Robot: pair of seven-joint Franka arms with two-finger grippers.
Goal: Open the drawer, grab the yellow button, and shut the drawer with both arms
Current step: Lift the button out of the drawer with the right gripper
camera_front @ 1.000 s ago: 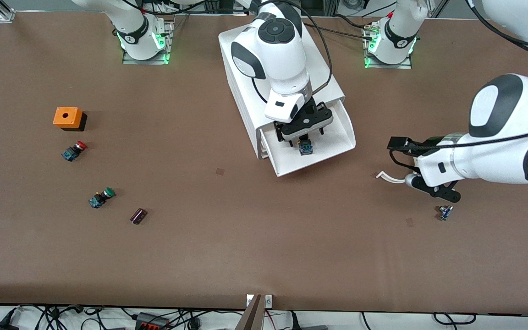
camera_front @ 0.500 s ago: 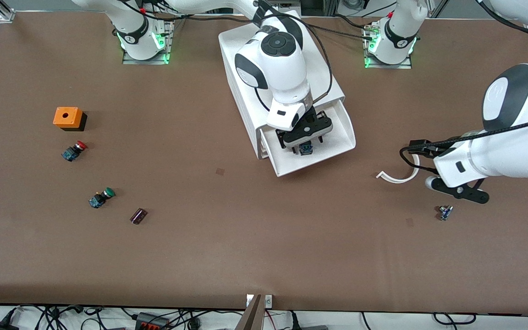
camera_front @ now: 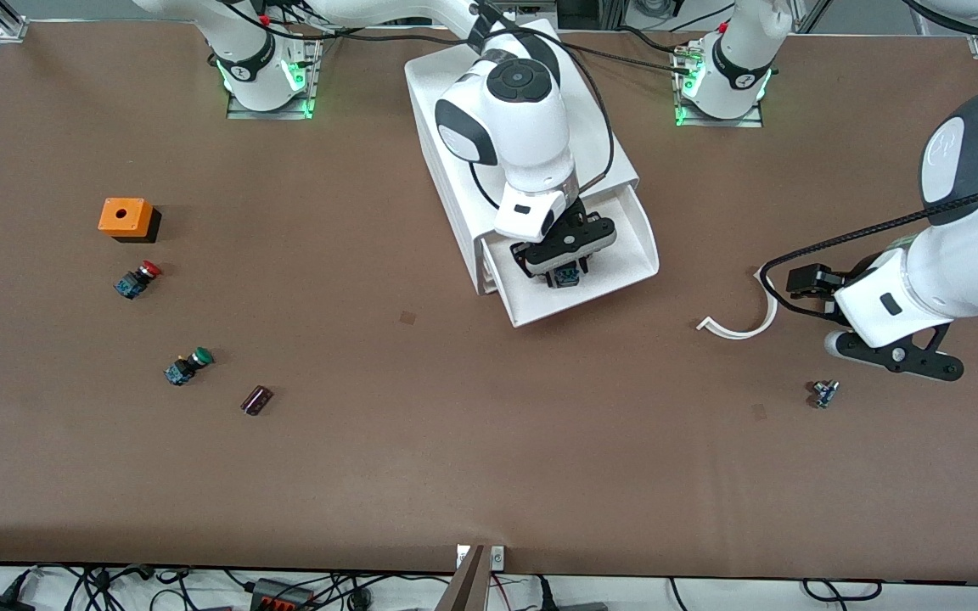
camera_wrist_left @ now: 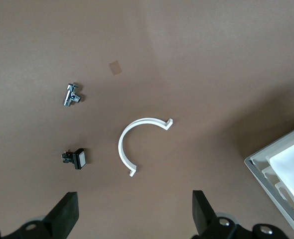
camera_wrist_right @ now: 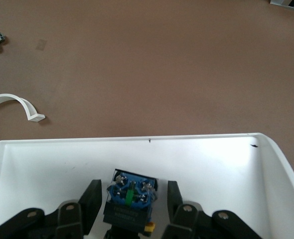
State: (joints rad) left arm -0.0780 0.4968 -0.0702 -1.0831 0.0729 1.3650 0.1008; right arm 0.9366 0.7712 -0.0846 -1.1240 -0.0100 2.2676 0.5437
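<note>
The top drawer [camera_front: 621,250] of the white cabinet [camera_front: 442,170] stands pulled out toward the front camera. In it lies the button [camera_front: 568,277], blue and black body showing, its orange-yellow cap mostly hidden. My right gripper [camera_front: 564,265] is down in the drawer. In the right wrist view its fingers [camera_wrist_right: 92,196] flank the button [camera_wrist_right: 130,198] on both sides with narrow gaps, so the right gripper [camera_wrist_right: 132,192] is open around it. The drawer's front wall [camera_wrist_right: 197,138] shows ahead. My left gripper [camera_front: 895,355] hovers over the table at the left arm's end, and in its wrist view the left gripper [camera_wrist_left: 134,219] is wide open and empty.
A white curved strip [camera_front: 744,327] [camera_wrist_left: 137,144] and a small metal fitting [camera_front: 824,393] [camera_wrist_left: 71,94] lie by the left gripper, with a small black switch [camera_wrist_left: 76,158]. Toward the right arm's end sit an orange box [camera_front: 124,217], a red-capped button [camera_front: 137,278], a green-capped button [camera_front: 188,365] and a dark block [camera_front: 256,400].
The right gripper's fingers have narrowed around the button in the drawer. The left arm has drawn back toward its own end of the table, uncovering the white curved strip.
</note>
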